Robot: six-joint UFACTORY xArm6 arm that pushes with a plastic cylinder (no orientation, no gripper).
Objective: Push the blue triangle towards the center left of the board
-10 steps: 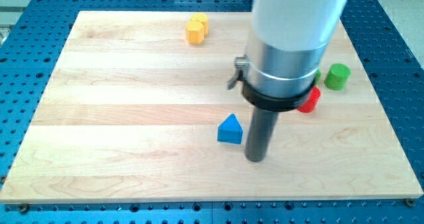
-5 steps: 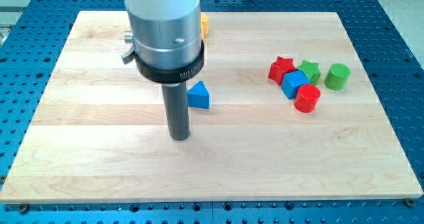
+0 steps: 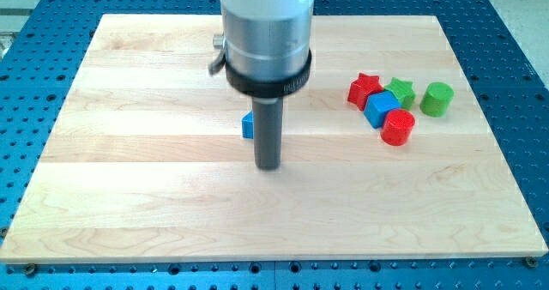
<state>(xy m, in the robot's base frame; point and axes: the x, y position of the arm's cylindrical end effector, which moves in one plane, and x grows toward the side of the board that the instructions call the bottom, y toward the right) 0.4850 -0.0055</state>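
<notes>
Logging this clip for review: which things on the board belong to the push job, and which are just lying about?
Part of the job:
- blue triangle, mostly hidden behind the rod
- my tip, just to the view's right of and below it

Lying about, clustered at the view's right:
- red star
- green star
- blue block
- red cylinder
- green cylinder

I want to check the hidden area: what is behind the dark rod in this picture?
Behind the rod, only a small left part of the blue triangle shows; the rest is covered. My tip rests on the board, nearer the view's bottom than the triangle.
</notes>
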